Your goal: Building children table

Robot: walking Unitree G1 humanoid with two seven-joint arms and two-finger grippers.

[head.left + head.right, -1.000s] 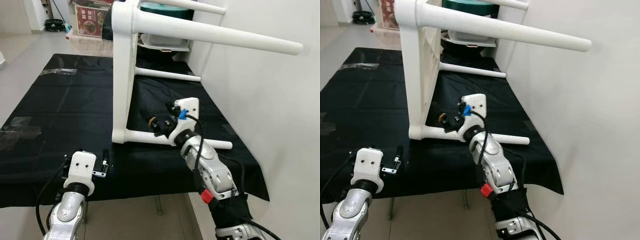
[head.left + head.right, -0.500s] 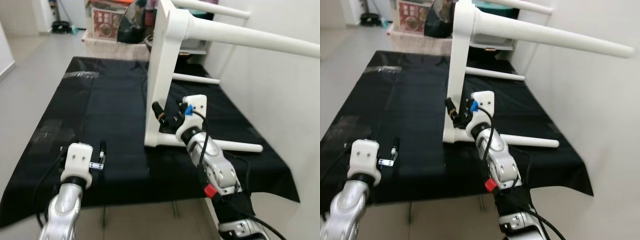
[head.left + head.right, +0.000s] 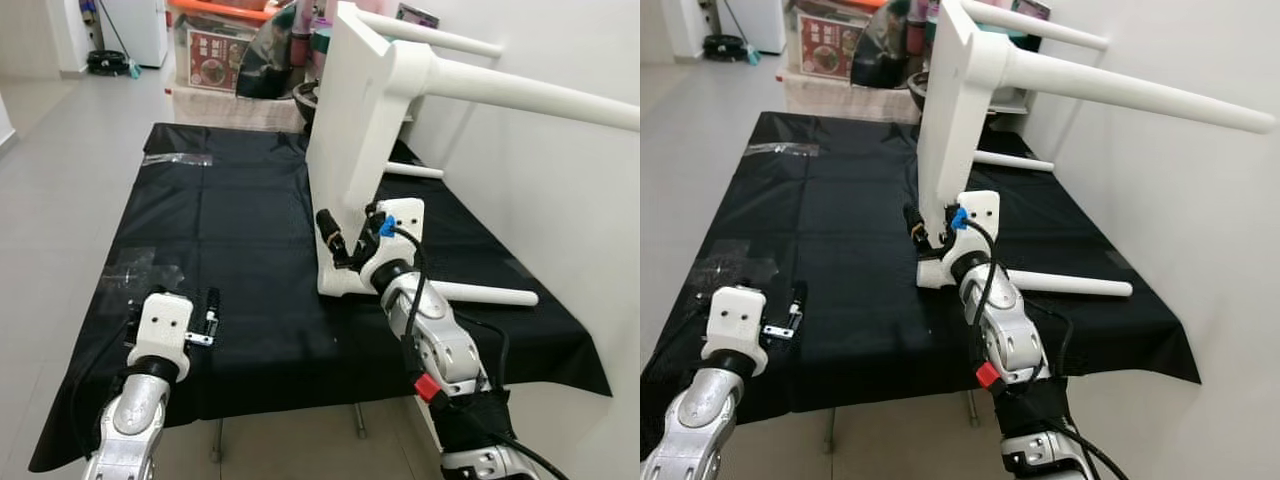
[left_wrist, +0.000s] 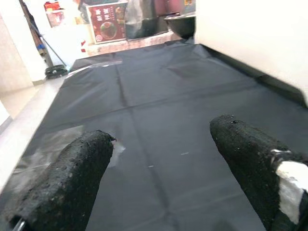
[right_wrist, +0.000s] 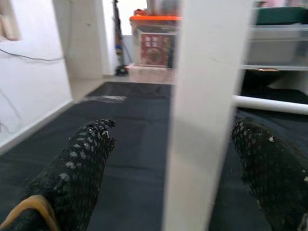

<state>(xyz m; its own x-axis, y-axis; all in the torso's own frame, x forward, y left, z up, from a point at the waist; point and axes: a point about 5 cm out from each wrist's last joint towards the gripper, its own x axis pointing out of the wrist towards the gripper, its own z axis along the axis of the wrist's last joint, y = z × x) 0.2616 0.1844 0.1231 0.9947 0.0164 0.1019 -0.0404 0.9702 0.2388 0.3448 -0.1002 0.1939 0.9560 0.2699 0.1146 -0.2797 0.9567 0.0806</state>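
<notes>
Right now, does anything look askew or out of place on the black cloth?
Yes: the white table stands tipped on its edge on the black cloth, legs pointing sideways toward the wall. The right gripper straddles its lower edge, fingers open. The left gripper hovers open over bare cloth.

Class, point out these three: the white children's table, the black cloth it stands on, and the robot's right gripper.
white children's table (image 3: 352, 150), left eye view, tabletop panel.
black cloth (image 3: 240, 230), left eye view, bare middle.
right gripper (image 5: 173, 159), right wrist view, between fingertips.
</notes>
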